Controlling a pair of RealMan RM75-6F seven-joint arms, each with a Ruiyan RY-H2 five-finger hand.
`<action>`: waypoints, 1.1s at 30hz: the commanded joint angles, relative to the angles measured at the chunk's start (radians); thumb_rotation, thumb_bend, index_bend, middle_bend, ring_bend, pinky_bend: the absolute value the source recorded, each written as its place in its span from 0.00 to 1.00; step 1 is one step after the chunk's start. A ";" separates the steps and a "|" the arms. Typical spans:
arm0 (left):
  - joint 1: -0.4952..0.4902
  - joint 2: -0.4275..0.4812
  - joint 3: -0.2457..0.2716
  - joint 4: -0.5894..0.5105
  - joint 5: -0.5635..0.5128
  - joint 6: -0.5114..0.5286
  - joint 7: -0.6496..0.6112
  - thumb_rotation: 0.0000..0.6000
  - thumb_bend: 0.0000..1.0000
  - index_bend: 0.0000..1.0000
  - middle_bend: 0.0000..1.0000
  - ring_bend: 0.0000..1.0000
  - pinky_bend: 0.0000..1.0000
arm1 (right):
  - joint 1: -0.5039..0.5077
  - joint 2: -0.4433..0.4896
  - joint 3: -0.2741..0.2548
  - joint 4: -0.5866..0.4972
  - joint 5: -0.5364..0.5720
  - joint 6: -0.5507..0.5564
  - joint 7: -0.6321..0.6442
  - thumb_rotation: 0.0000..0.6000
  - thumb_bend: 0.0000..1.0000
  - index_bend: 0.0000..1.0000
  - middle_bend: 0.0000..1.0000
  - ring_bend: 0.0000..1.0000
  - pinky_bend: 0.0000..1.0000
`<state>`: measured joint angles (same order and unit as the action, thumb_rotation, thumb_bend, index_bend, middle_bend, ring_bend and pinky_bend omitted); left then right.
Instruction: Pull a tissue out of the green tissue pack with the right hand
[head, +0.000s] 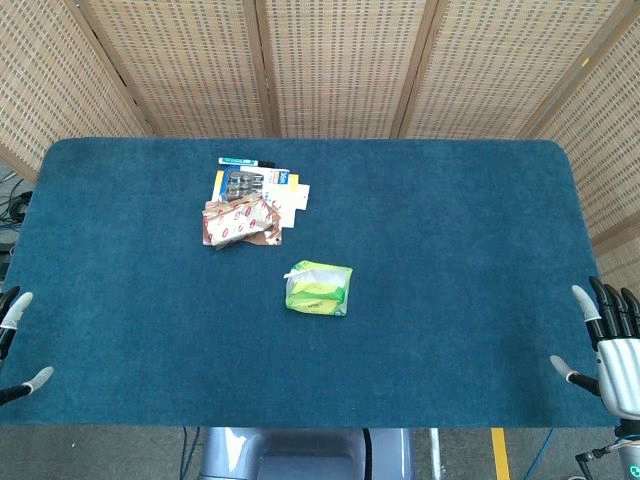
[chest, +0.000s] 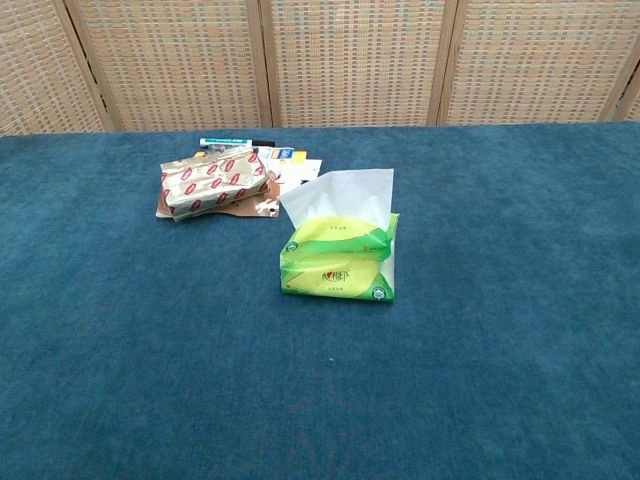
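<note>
The green tissue pack (head: 319, 288) lies near the middle of the blue table; in the chest view the green tissue pack (chest: 340, 257) has a white tissue (chest: 340, 195) standing up out of its top. My right hand (head: 612, 347) hovers at the table's right front edge, fingers spread, holding nothing, far to the right of the pack. Only the fingertips of my left hand (head: 18, 340) show at the left front edge, apart and empty. Neither hand appears in the chest view.
A pile of small packets and cards (head: 248, 210) lies behind and left of the pack, with a gold and red wrapped packet (chest: 213, 183) on top and a pen (head: 240, 160) behind it. Woven screens (head: 340, 60) stand behind the table (head: 450, 250).
</note>
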<state>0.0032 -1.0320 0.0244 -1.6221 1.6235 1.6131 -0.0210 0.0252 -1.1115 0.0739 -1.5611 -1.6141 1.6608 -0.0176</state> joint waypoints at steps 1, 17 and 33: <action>0.001 0.001 -0.002 0.000 -0.003 0.000 -0.002 1.00 0.00 0.00 0.00 0.00 0.00 | 0.000 -0.001 0.000 0.002 0.000 -0.002 -0.001 1.00 0.00 0.00 0.00 0.00 0.00; -0.001 0.002 -0.011 -0.006 -0.009 -0.002 -0.007 1.00 0.00 0.00 0.00 0.00 0.00 | 0.106 0.011 0.020 -0.002 -0.061 -0.110 -0.009 1.00 0.00 0.00 0.00 0.00 0.00; -0.041 0.008 -0.052 -0.039 -0.118 -0.096 0.018 1.00 0.00 0.00 0.00 0.00 0.00 | 0.613 -0.026 0.213 -0.255 0.286 -0.798 -0.095 1.00 0.00 0.04 0.02 0.00 0.13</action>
<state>-0.0367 -1.0249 -0.0248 -1.6603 1.5096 1.5197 -0.0010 0.5228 -1.0885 0.2307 -1.7635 -1.4622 0.9859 -0.0453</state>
